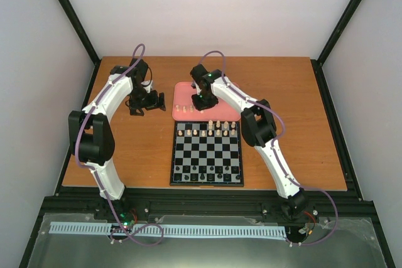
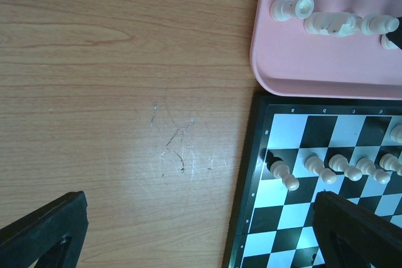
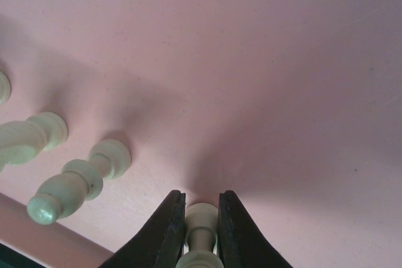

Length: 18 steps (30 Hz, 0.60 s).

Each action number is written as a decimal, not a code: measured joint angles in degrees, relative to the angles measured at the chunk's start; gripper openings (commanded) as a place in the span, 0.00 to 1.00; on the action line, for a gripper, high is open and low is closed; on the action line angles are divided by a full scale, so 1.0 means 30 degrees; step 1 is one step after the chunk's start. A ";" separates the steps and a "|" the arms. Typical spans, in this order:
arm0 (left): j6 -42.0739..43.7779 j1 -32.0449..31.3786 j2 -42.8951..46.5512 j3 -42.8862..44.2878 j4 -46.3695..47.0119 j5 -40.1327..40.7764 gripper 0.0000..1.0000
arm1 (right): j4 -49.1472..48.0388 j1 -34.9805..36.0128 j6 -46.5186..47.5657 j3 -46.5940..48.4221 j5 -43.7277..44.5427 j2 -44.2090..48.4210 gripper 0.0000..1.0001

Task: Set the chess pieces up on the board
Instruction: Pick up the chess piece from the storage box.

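the right tool [image 3: 201, 205] was closed around one cream chess piece [image 3: 201, 218] over the pink tray [image 3: 282, 61], just behind the board [image 1: 207, 155]. the left tool [image 2: 201, 236] hung wide open and empty over the surface [image 2: 113, 61] left of the board. more cream pieces [image 2: 333, 167] stood on the board's far rows.

The table [image 2: 94, 92] is scratched wood grain, the pink tray [image 3: 282, 61] smooth matt plastic, the board [image 2: 282, 211] slightly glossy.

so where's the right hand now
In the top view, the right hand is over the pink tray just behind the board, shut on a cream piece.
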State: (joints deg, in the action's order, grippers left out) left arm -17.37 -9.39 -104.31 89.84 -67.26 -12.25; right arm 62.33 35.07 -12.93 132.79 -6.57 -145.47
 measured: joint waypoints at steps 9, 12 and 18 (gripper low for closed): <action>0.0000 0.0000 0.0000 0.0000 0.0000 0.0000 1.00 | 0.0750 0.0619 0.0007 -0.0692 0.0393 0.2106 0.14; 0.0000 0.0000 0.0007 0.0000 0.0000 0.0000 1.00 | 0.0882 0.1209 0.0000 -0.1530 0.0408 0.3650 0.14; 0.0000 0.0000 0.0007 0.0000 0.0015 -0.0007 1.00 | 0.0750 0.1953 -0.0073 -0.4816 0.0393 0.6142 0.14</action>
State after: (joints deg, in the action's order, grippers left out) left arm -17.37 -9.39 -104.29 89.84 -67.22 -12.27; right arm 64.58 40.93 -13.15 118.34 -5.39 -127.04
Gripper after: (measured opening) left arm 0.999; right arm 0.139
